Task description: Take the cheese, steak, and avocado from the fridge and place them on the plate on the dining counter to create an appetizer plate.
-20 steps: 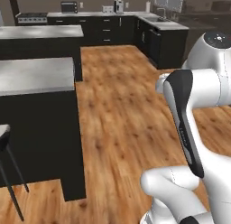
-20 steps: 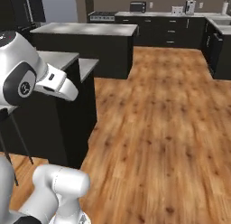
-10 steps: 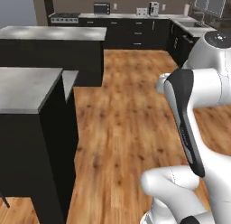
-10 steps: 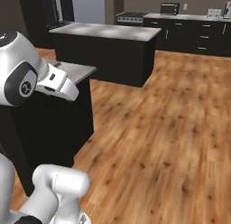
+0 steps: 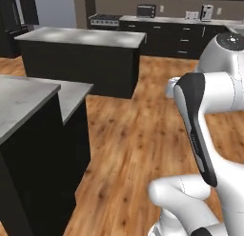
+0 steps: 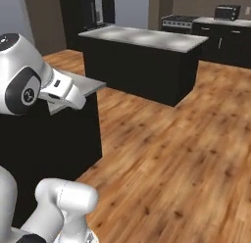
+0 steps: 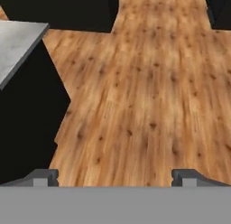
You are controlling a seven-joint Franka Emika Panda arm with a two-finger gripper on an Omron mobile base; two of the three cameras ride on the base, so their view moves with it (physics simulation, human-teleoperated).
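The long dining counter with its pale grey marbled top and black base (image 5: pixel 28 94) is cut off by the left edge of the left base view, so most of its surface cannot be seen. In the right base view its near corner (image 6: pixel 86 85) is partly covered by the white arm. In the hand view 1 grey corner (image 7: pixel 18 42) is shown at the upper left above a black side.

The tall black fridge (image 6: pixel 90 12) is seen far back at the upper left of the right base view, dark and hard to make out.

A shorter black island with a grey top (image 5: pixel 83 37) stands well apart, across the wood plank floor (image 5: pixel 138 135).

The gripper (image 7: pixel 115 178) is spread wide above bare floor, with nothing held between its 2 dark tips.
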